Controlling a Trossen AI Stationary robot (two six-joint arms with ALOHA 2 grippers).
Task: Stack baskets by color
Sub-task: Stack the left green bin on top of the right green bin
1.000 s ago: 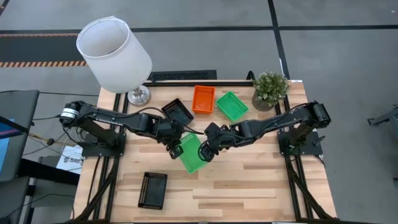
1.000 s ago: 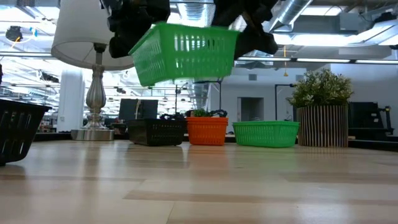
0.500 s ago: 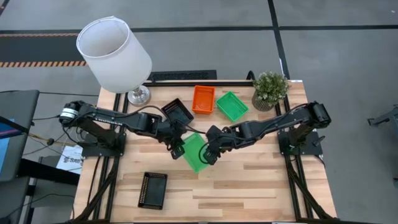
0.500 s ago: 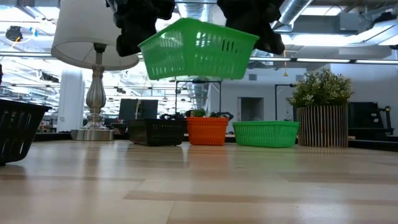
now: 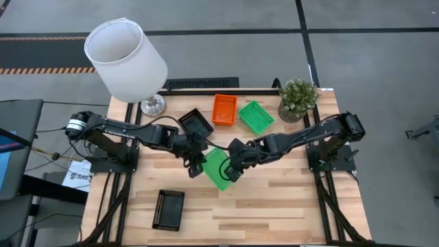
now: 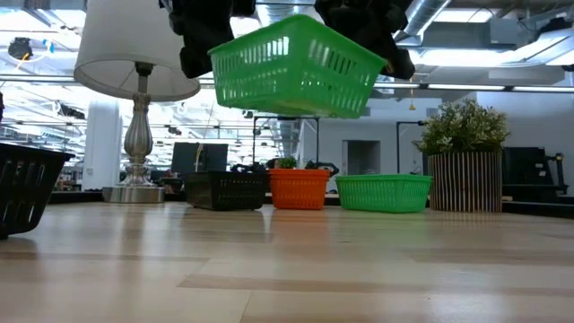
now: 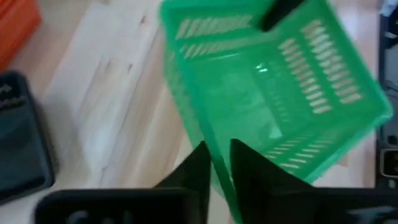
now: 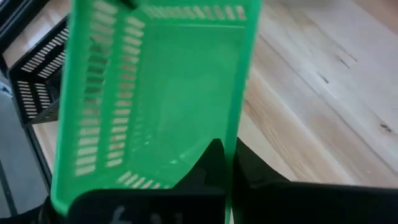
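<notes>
while both the left gripper (image 5: 195,167) and right gripper (image 5: 232,169) pinch the raised green basket (image 5: 218,168), keep it level toward the far green basket (image 5: 256,116).

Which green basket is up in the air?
The green basket over the table's middle, pinched between the left claw and right claw. The other green basket sits on the table by the plant.

Between the two sets of matt black jaws hangs a green basket (image 6: 291,67) of glossy perforated plastic. The surface (image 5: 274,199) beneath them is pale, smooth wood planking. The lamp base (image 6: 136,135) looks like polished metal.
</notes>
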